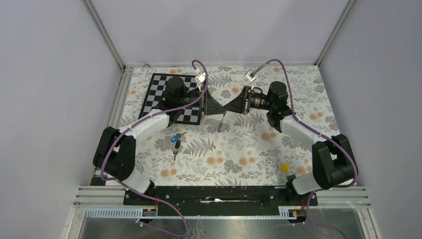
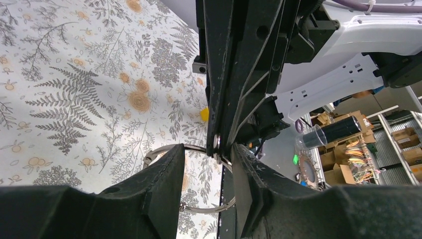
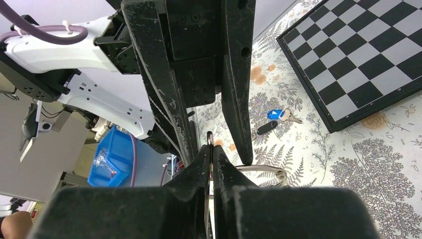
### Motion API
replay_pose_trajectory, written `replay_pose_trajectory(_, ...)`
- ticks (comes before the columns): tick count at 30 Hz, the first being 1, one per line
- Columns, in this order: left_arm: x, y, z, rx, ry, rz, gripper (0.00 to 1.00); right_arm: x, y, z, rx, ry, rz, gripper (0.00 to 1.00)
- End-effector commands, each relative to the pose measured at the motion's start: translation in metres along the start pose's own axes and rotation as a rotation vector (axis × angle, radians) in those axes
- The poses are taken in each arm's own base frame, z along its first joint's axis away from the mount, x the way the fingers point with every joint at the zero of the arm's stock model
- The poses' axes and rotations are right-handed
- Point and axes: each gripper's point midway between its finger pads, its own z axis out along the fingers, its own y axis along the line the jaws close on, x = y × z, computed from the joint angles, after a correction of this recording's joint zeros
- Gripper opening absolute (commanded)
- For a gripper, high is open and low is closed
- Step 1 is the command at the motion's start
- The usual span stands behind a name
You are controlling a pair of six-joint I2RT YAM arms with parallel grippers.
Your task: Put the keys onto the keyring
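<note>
My right gripper [image 3: 211,149] is clenched on the thin silvery wire keyring [image 3: 266,168], held up just right of the black-and-white chessboard [image 1: 159,89]. Meanwhile my left gripper [image 2: 208,149] straddles the ring, jaws apart (not pinching it). The blue-headed metal key [image 1: 175,139] and black-headed metal key [image 1: 175,153] lie on the cloth just near of the board.

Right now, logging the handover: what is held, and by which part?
The right gripper pinches the keyring by its wire rim; the left gripper straddles it, jaws not closed.

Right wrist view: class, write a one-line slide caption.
Right tool pinches the keyring; both keys lie loose near the chessboard.
</note>
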Motion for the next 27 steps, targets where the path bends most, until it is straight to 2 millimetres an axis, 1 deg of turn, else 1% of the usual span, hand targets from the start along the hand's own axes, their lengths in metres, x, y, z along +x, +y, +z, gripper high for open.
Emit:
replay_pose_trajectory(1,-0.002,-0.006,0.000,0.035,-0.022,0.008,0.42,-0.019,0.004,-0.002,-0.009,-0.069,-0.054,0.00)
replay_pose_trajectory(7,0.003,-0.006,0.002,0.051,-0.017,-0.019,0.42,-0.023,0.002,-0.005,-0.002,-0.092,-0.051,0.00)
replay_pose_trajectory(15,-0.001,-0.008,0.009,0.080,-0.019,-0.051,0.43,-0.019,-0.004,-0.006,0.011,-0.097,-0.065,0.00)
replay_pose_trajectory(21,-0.001,-0.009,0.013,0.100,-0.021,-0.086,0.43,-0.017,-0.006,-0.006,0.019,-0.104,-0.073,0.00)
replay_pose_trajectory(24,-0.001,-0.010,0.014,0.112,-0.027,-0.096,0.41,-0.016,-0.006,-0.007,0.020,-0.107,-0.077,0.00)
replay_pose_trajectory(27,-0.001,-0.009,0.015,0.121,-0.030,-0.112,0.34,-0.015,-0.007,-0.007,0.020,-0.107,-0.078,0.00)
